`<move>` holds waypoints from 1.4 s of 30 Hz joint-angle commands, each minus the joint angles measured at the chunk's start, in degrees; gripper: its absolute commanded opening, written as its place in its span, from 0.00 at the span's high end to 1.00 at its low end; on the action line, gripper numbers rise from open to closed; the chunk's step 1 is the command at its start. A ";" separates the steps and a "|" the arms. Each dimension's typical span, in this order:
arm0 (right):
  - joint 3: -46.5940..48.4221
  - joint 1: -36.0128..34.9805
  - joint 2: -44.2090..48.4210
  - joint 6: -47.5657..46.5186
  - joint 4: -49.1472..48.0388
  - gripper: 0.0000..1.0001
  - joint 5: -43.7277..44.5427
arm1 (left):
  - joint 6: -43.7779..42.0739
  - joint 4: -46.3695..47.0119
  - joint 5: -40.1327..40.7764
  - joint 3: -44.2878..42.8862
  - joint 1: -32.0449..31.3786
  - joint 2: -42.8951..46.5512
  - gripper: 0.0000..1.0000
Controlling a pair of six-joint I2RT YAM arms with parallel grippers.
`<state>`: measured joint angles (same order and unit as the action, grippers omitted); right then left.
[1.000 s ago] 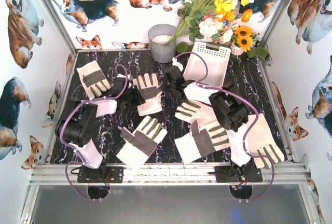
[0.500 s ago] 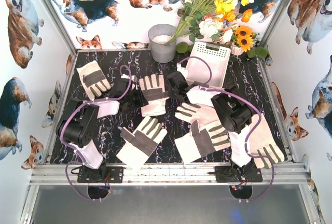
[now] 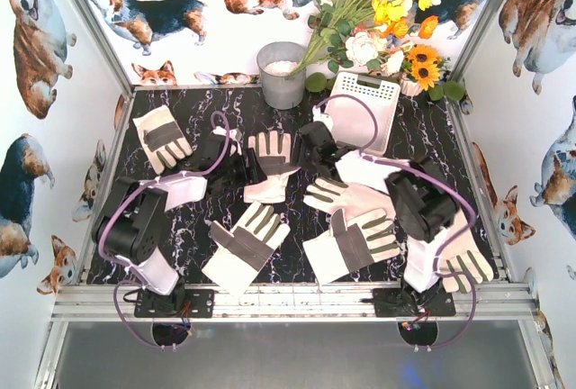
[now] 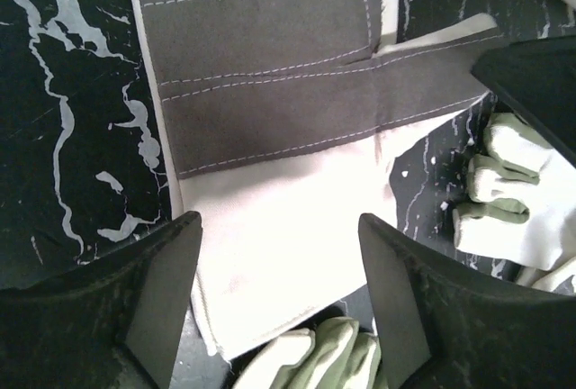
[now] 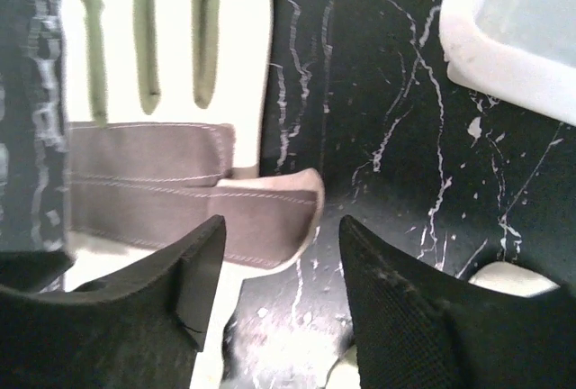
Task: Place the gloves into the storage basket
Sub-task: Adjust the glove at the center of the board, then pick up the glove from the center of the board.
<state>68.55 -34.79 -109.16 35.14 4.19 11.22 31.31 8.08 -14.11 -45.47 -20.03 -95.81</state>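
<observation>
Black marble bench (image 3: pixel 427 132); white storage basket (image 3: pixel 369 88) at its far edge, right of centre; gloves (image 3: pixel 247 245) all lie outside it, spread from the far-left corner to the near edge, with one grey-banded glove (image 3: pixel 270 162) at mid-bench between my two hands. My left gripper (image 4: pixel 279 303) is over that glove's cuff, jaws well parted, gripping nothing; my right gripper (image 5: pixel 274 285) is likewise parted and empty, just beside its thumb.

Bright even light, right wrist view blurred
</observation>
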 commanded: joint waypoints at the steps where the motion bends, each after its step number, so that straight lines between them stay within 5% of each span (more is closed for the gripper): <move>1: -1.53 0.16 10.23 -0.91 -3.47 0.42 -4.45 | -1.43 -1.97 1.33 -3.04 -0.75 4.36 0.31; 9: -5.60 1.71 25.34 -2.03 4.70 0.31 -8.21 | 1.58 -4.28 4.35 -2.74 -2.99 14.45 0.12; 15: -10.21 5.59 35.31 -3.22 11.22 0.30 -11.93 | 5.75 -5.02 8.98 -2.26 -14.03 17.26 0.09; 18: -12.15 7.36 40.53 -4.39 14.71 0.30 -10.92 | 8.70 -2.65 11.20 -2.96 -20.64 14.46 0.07; 25: -16.33 7.74 56.28 -9.31 23.76 0.30 7.60 | 10.87 3.64 11.60 -7.31 -30.43 3.86 0.07; 37: -20.25 7.80 67.00 -7.36 30.19 0.27 5.67 | 11.91 7.81 9.18 -15.96 -35.31 -12.93 0.10; 42: -20.96 7.80 68.29 -6.81 30.02 0.28 5.73 | 12.17 7.90 10.46 -15.59 -37.82 -13.80 0.22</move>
<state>47.35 -27.20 -42.48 27.42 35.00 16.60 43.00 13.82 -4.45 -60.16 -55.70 -109.58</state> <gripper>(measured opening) 0.720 0.823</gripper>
